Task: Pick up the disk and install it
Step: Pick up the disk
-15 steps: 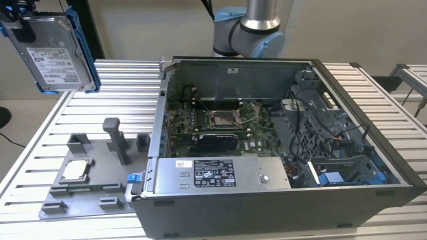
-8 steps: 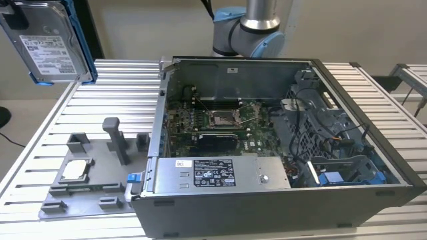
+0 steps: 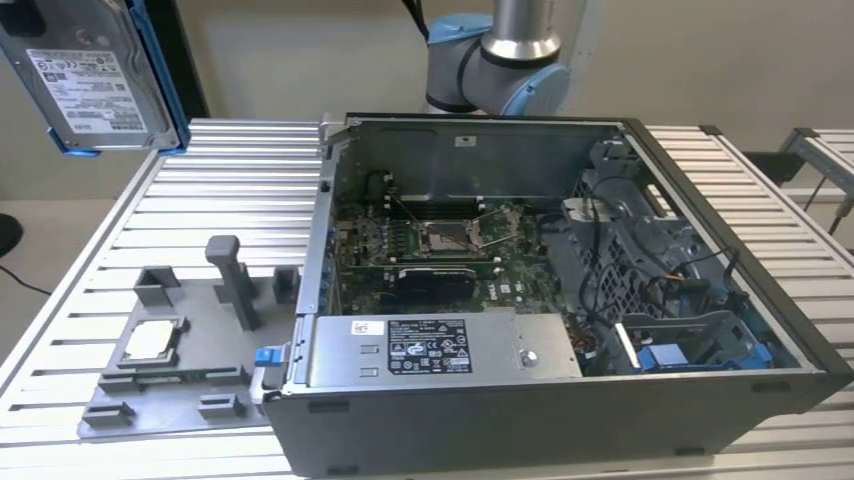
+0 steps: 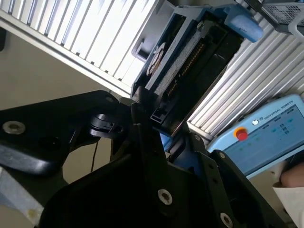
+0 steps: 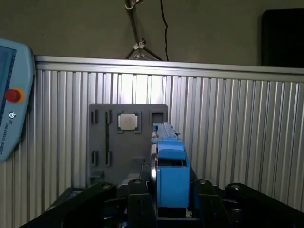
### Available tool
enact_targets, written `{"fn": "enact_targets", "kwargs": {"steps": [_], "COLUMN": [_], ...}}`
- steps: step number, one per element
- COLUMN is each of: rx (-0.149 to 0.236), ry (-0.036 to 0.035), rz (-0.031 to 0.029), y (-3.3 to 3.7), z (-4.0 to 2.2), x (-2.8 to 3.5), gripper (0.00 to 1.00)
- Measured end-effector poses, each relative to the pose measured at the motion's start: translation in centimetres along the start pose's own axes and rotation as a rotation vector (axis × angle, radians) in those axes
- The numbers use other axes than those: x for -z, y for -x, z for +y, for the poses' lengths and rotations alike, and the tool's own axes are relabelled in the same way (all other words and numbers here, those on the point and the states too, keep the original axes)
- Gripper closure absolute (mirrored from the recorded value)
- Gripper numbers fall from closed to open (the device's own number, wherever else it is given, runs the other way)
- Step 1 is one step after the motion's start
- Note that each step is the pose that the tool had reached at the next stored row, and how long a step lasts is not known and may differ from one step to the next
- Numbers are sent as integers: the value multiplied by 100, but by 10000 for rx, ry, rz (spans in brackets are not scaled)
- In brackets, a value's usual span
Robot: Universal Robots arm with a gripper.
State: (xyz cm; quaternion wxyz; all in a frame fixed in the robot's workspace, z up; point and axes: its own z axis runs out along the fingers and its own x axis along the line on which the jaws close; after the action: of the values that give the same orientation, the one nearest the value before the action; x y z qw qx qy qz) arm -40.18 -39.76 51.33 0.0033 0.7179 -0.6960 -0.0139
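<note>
While the hand (image 5: 171, 192) grips the disk (image 3: 96, 85) tightly, high above the worktop (image 3: 227, 190) and well apart from the open computer case (image 3: 507, 160), pickup looks done; installing remains.

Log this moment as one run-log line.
phase: carry | claw: shut on the disk | position: held in the air, off the grey tray, outside the open computer case | installed: no
</note>
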Motion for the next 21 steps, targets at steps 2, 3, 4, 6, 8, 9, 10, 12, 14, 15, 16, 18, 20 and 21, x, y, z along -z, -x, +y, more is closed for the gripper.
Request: {"fn": "enact_targets", "kwargs": {"steps": [2, 3, 4, 6, 8, 9, 10, 12, 14, 15, 16, 18, 20, 21], "rx": [0, 1, 0, 1, 0, 0, 0, 0, 0, 1, 1, 0, 0, 0], "ry": [0, 0, 0, 0, 0, 0, 0, 0, 0, 1, 1, 0, 0, 0], "rz": [0, 0, 0, 1, 1, 1, 1, 0, 1, 1, 1, 1, 1, 0], "y": [0, 0, 0, -1, -1, -2, -3, -4, -7, -8, -9, -12, -14, -16], "z": [0, 0, 0, -11, -37, -57, -81, -139, -213, -253, -295, -379, -457, -501], "x": [0, 0, 0, 1, 1, 2, 2, 4, 5, 7, 8, 9, 12, 12], "gripper": [100, 100, 100, 100, 100, 100, 100, 100, 100, 100, 100, 100, 100, 100]}}
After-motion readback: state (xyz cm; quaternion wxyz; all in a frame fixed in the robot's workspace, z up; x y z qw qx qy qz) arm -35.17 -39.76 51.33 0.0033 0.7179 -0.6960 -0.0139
